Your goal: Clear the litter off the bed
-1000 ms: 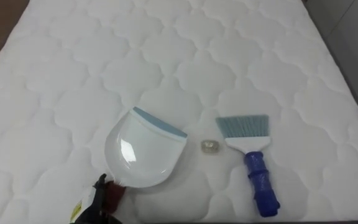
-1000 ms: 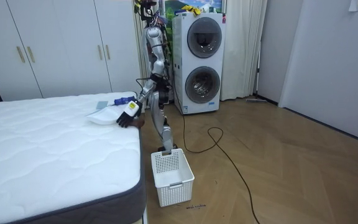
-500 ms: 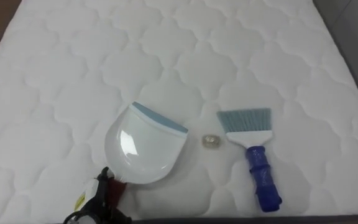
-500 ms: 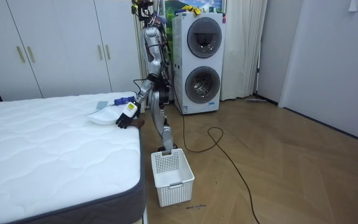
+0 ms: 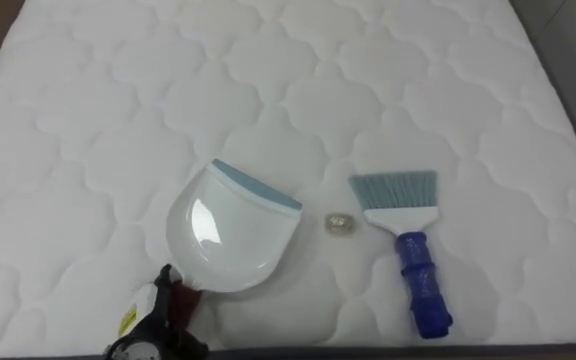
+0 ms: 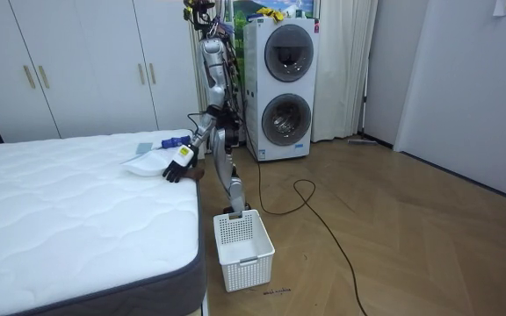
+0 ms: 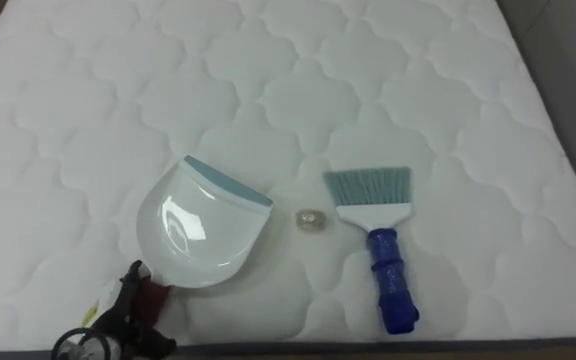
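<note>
A white dustpan [image 5: 230,237] with a blue lip lies on the white quilted mattress [image 5: 268,90], close to its near edge. My left hand [image 5: 155,322] is at the pan's dark red handle [image 5: 185,299], fingers open. A small pale scrap [image 5: 341,225] lies just right of the pan's lip. Right of the scrap lies a hand brush [image 5: 408,250] with blue-grey bristles and a blue handle pointing toward me. In the room view I stand at the bed's end, with the left hand [image 6: 177,162] at the dustpan [image 6: 146,162].
The mattress's dark side border [image 5: 568,120] runs along the near edge. A white laundry basket [image 6: 243,248] stands on the wooden floor by the bed's corner. Stacked washing machines [image 6: 281,88] and white wardrobes [image 6: 77,66] line the back wall.
The eye view has shifted a little, so the mattress's near edge now shows. Dustpan, scrap and brush lie where they were. My left hand stays at the handle.
</note>
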